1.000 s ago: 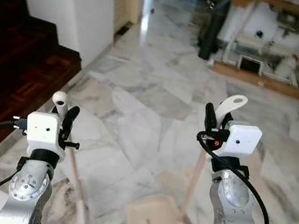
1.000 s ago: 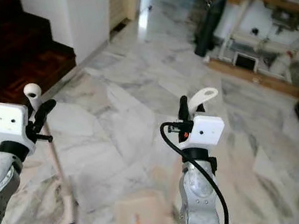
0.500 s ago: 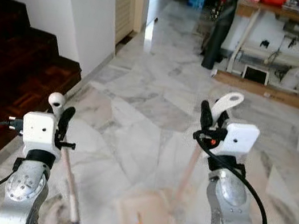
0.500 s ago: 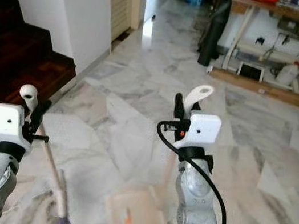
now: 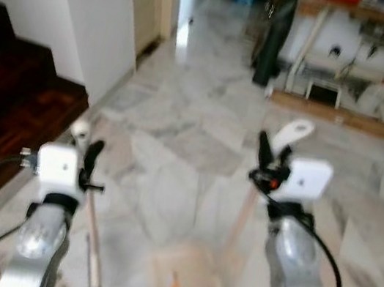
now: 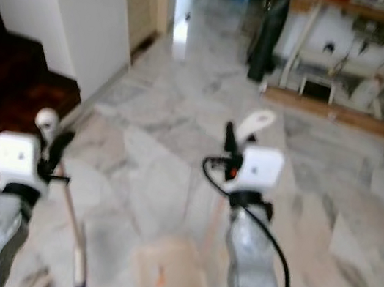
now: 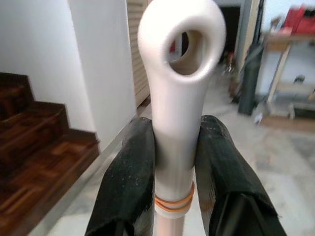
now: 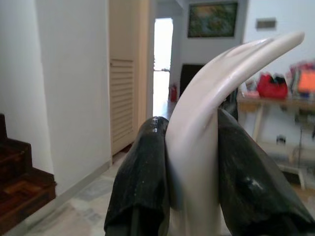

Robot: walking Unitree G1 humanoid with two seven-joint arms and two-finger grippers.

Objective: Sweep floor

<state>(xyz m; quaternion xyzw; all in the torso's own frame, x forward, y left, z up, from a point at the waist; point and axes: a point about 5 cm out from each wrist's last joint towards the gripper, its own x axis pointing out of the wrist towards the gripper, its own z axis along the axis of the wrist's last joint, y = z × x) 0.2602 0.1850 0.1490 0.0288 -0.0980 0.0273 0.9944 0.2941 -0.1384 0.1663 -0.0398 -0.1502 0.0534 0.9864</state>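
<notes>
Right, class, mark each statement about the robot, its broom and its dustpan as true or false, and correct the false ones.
1. The left gripper is shut on the broom handle. True.
2. The right gripper is open and holds nothing. False: it is shut on the dustpan handle.
3. The dustpan sits low on the marble floor between the two arms. True.
4. Dark wooden stairs lie on the robot's right. False: they are on its left.
5. The broom handle's top end has a hole through it. True.
</notes>
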